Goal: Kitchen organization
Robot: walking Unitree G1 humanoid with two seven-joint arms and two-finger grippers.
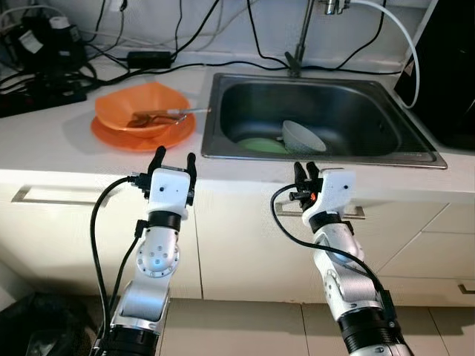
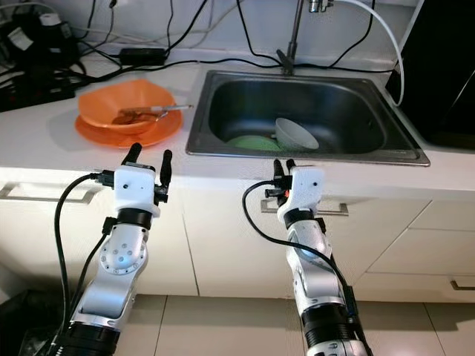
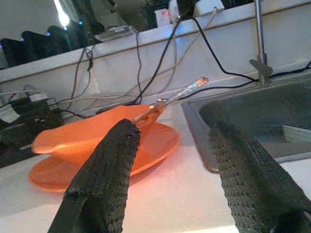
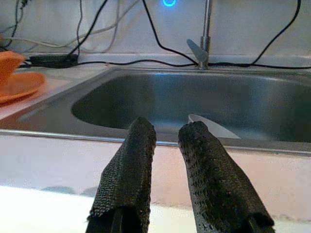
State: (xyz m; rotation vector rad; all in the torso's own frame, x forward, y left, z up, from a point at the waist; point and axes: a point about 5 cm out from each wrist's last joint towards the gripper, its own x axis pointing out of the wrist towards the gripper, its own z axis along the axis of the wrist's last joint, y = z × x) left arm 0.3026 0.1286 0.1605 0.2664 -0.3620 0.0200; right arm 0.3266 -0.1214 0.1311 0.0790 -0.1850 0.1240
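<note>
Across orange bowl [image 1: 141,107], spoon [image 1: 171,114] handle sinkward.

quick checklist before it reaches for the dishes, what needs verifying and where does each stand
1. Left gripper open, holding nothing: ok.
2. Right gripper fingers wide enough to grasp: not ok, nearly together.
3. Both grippers short of the counter edge, touching nothing: ok.
4. Orange bowl sits on the orange plate, left of the sink: ok.
5. Spoon rests loose in the bowl, handle over the rim; may slip if lifted: not ok.
6. White bowl in the sink, tilted against a green plate; stability: cannot tell.
</note>
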